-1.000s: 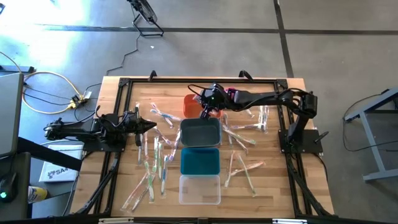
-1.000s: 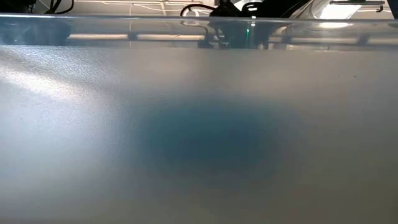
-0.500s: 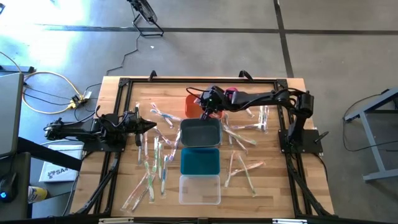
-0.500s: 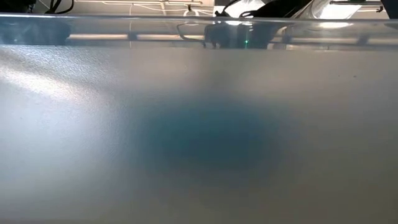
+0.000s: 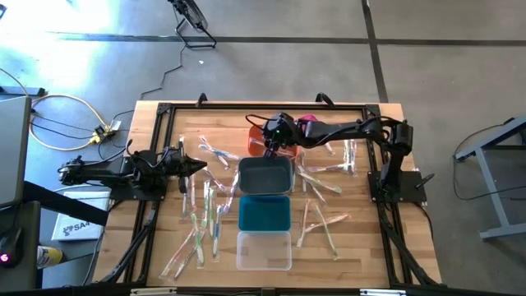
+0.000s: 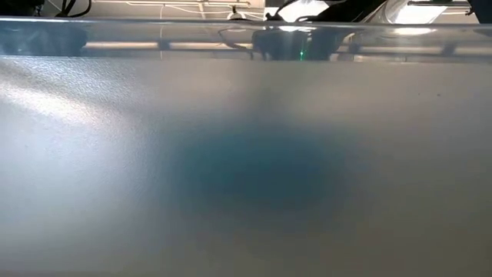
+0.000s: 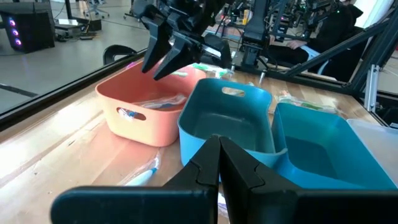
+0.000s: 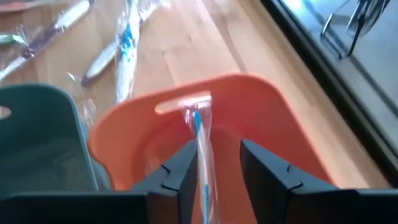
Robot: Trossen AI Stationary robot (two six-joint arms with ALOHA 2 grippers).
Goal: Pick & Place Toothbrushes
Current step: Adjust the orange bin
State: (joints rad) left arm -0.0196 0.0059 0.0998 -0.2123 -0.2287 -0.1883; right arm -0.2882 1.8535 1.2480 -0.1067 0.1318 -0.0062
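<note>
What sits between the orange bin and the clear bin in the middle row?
Two bins fill that stretch: a grey-teal plastic bin next to the orange bin, then a bright teal bin before the clear bin. The high view shows it.

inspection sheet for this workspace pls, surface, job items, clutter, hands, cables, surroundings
surface: wooden table inside a black frame.
job's things: wrapped toothbrushes scattered either side of the bins; one blue toothbrush lies in the orange bin below the right hand's fingers.
clutter: grey bin, teal bin and clear bin in a row; magenta cloth behind the right arm.
hands: right hand open over the orange bin; left hand shut, waiting at the left edge.
cables: yellow cable on the floor, left.
surroundings: grey concrete floor.
</note>
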